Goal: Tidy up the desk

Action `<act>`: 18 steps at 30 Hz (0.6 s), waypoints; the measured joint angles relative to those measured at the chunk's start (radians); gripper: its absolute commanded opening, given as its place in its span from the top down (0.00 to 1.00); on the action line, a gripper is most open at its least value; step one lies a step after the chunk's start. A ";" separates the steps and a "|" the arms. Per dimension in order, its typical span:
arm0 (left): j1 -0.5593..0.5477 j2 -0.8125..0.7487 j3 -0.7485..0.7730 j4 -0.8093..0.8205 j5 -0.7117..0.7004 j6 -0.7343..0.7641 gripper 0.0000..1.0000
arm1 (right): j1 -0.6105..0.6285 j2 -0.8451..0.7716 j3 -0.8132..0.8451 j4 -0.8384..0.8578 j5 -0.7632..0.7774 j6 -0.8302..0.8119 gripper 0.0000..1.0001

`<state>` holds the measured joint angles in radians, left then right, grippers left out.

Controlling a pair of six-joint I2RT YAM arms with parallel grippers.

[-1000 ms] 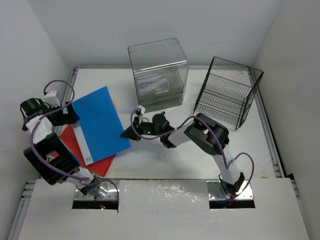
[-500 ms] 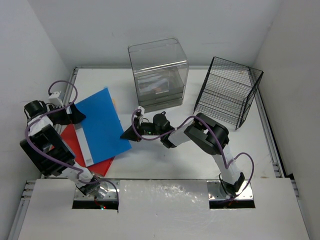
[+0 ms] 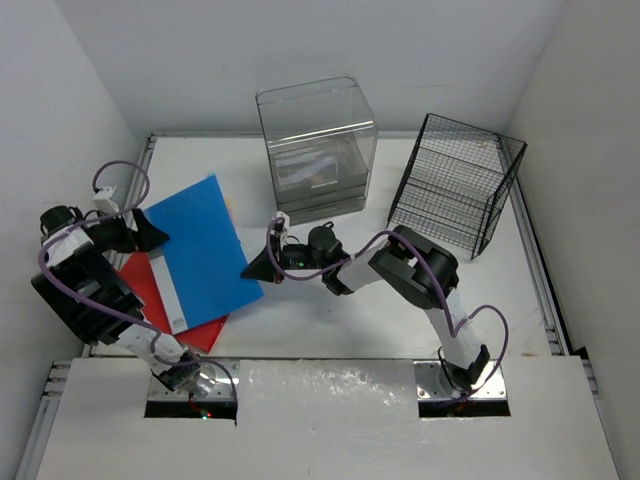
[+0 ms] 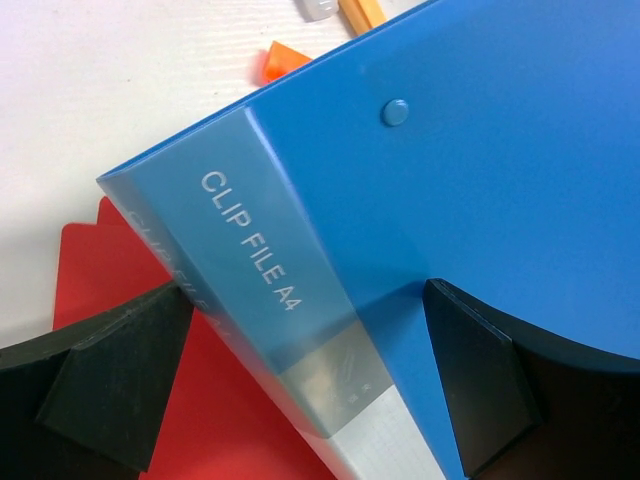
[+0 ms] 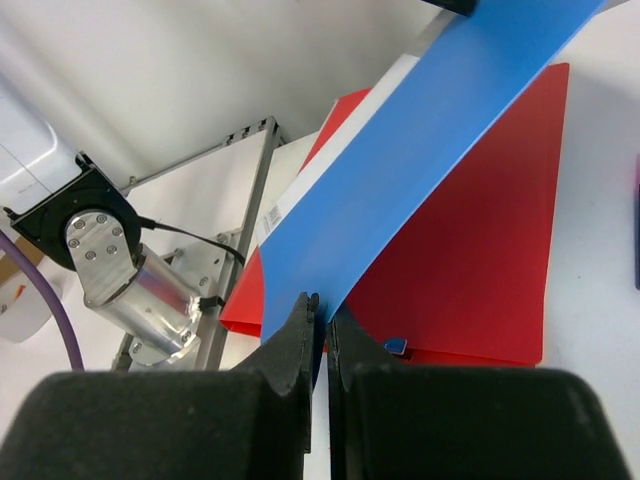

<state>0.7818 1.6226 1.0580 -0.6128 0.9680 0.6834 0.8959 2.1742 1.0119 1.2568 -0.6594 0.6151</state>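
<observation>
On the left half of the white bench (image 3: 300, 320), a blue folder (image 3: 200, 250) lies tilted over a red folder (image 3: 140, 275). Its long axis runs from far to near, with the spine on the left. The left pincer (image 4: 300, 395) is spread wide with that spine between its fingers, so it looks best placed to grip there. The right pincer (image 5: 322, 305) is pressed together on the opposite near corner. Behind them, a clear drawer box (image 3: 318, 150) holds something pale that I cannot identify, and nothing shows in the wire rack (image 3: 455, 185).
</observation>
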 measured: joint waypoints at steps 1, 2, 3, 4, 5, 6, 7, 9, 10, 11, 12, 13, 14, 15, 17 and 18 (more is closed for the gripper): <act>0.009 0.003 0.008 -0.022 0.010 0.016 0.03 | -0.003 0.000 0.000 0.000 -0.002 0.004 1.00; 0.021 0.008 0.020 -0.050 0.023 0.035 0.02 | -0.005 0.000 0.000 0.000 -0.004 0.006 1.00; 0.035 0.019 0.040 -0.086 0.039 0.067 0.01 | -0.006 0.000 0.000 0.000 -0.006 0.009 1.00; 0.048 0.032 0.064 -0.126 0.055 0.105 0.01 | -0.007 0.000 0.000 0.000 -0.008 0.011 1.00; 0.059 0.042 0.082 -0.159 0.068 0.139 0.01 | -0.008 0.002 0.000 0.001 -0.011 0.015 1.00; 0.067 0.052 0.101 -0.199 0.082 0.184 0.01 | -0.010 0.004 0.000 0.003 -0.015 0.020 1.00; 0.073 0.059 0.113 -0.233 0.094 0.224 0.01 | -0.011 0.008 0.001 0.007 -0.019 0.026 1.00; 0.078 0.069 0.127 -0.302 0.114 0.299 0.01 | -0.013 0.023 0.006 0.017 -0.025 0.040 1.00; 0.077 0.076 0.129 -0.335 0.126 0.341 0.01 | -0.015 0.032 0.009 0.023 -0.028 0.047 1.00; 0.077 0.085 0.130 -0.364 0.134 0.376 0.01 | -0.016 0.042 0.012 0.023 -0.034 0.056 1.00; 0.077 0.097 0.132 -0.383 0.140 0.407 0.01 | -0.017 0.049 0.013 0.024 -0.039 0.063 1.00; 0.077 0.111 0.135 -0.403 0.149 0.438 0.01 | -0.018 0.057 0.013 0.023 -0.043 0.070 1.00; 0.077 0.128 0.140 -0.428 0.158 0.473 0.02 | -0.018 0.065 0.015 0.023 -0.050 0.077 1.00; 0.077 0.145 0.146 -0.450 0.166 0.505 0.03 | -0.018 0.072 0.016 0.021 -0.054 0.084 1.00; 0.078 0.173 0.159 -0.510 0.186 0.581 0.14 | -0.018 0.083 0.020 0.020 -0.063 0.093 1.00; 0.078 0.188 0.169 -0.527 0.193 0.601 0.23 | -0.018 0.085 0.020 0.018 -0.068 0.094 1.00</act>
<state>0.8600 1.8111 1.2270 -1.1397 1.1606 1.2842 0.8783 2.2589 1.0321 1.2743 -0.7269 0.7090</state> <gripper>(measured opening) 0.932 0.003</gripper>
